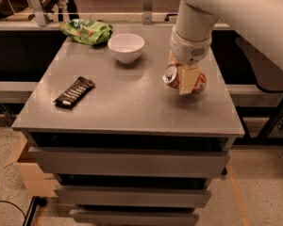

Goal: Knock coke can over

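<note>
The orange-red coke can [175,77] is tipped well over to the left, silver top facing the camera's left, on the right part of the grey table [127,102]. My gripper [185,77] comes down from the white arm above and sits around the can, one cream finger [189,79] across its middle. The can's right end shows past the finger. I cannot tell whether the can rests on the table or hangs just above it.
A white bowl [126,47] stands at the back centre. A green snack bag [87,31] lies at the back left. A dark snack bar wrapper [74,92] lies at the left. The table's right edge is close to the can.
</note>
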`<state>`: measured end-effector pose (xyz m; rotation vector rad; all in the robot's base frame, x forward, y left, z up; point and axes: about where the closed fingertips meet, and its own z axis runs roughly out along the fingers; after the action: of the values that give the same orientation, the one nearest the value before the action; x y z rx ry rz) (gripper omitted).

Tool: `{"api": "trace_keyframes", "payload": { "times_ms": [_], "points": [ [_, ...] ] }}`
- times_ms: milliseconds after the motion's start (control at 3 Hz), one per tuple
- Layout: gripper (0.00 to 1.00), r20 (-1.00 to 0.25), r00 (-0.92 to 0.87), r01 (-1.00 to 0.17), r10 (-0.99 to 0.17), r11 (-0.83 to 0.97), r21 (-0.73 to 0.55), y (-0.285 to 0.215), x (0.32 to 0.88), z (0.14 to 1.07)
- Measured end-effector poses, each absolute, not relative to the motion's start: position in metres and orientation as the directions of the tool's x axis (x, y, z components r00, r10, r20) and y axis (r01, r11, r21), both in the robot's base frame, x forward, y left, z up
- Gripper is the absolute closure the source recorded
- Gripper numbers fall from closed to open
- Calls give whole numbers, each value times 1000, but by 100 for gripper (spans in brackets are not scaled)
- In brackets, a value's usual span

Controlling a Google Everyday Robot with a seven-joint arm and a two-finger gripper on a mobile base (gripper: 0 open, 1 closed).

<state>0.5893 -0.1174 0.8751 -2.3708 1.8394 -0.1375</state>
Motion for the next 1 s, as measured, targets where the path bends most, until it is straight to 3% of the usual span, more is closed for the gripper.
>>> {"api": "trace_keyframes", "payload": {
  "times_ms": [667, 1000],
  "points": [
    [100, 48, 345, -933, -937, -348, -94, -98, 592, 854],
    [82, 47, 345, -932, -938, -348, -103, -98, 593, 854]
  ]
}}
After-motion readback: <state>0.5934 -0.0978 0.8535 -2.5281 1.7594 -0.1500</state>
